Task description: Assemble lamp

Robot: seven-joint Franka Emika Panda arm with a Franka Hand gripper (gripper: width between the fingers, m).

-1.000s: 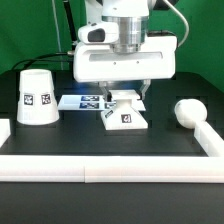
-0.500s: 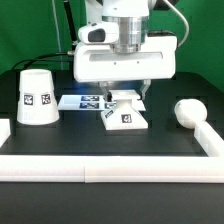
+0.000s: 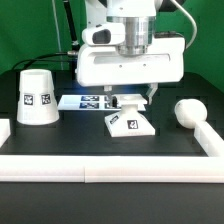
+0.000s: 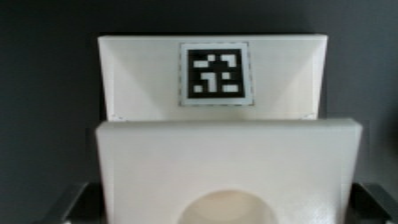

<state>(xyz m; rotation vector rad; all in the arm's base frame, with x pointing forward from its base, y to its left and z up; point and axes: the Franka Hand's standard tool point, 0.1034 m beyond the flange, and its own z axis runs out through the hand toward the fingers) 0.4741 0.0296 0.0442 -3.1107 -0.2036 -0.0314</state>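
While the base block [image 3: 131, 124] sat on the black table [image 3: 60, 140] near the middle of the exterior view, the gripper [image 3: 131, 98] hung straight over it, right on top of the part. The block lay slightly skewed, one corner turned toward the camera, with a black tag [image 3: 116, 122] on its sloping front face. The dark fingers [image 3: 150, 96] came down on either side of the block's raised rear section, and the jaws stood only as wide as that section, closed in against its flanks with the block between them. From the wrist view the base block [image 4: 214, 110] filled almost the whole picture: its tag [image 4: 214, 72] on the far step, the taller step nearer the camera, and a rounded hollow [image 4: 240, 207] cut into that nearer step.

Just behind the block, touching or nearly so, lay the marker board [image 3: 85, 101], flat on the table and partly under the gripper body. The shade [image 3: 37, 97] stood well apart toward the exterior view's left, wide end down, two tags on its side. The bulb [image 3: 187, 112] lay well apart toward the exterior view's right, ball head facing the camera, close to a white rail [image 3: 110, 166] that ran front to back along the table's right side.
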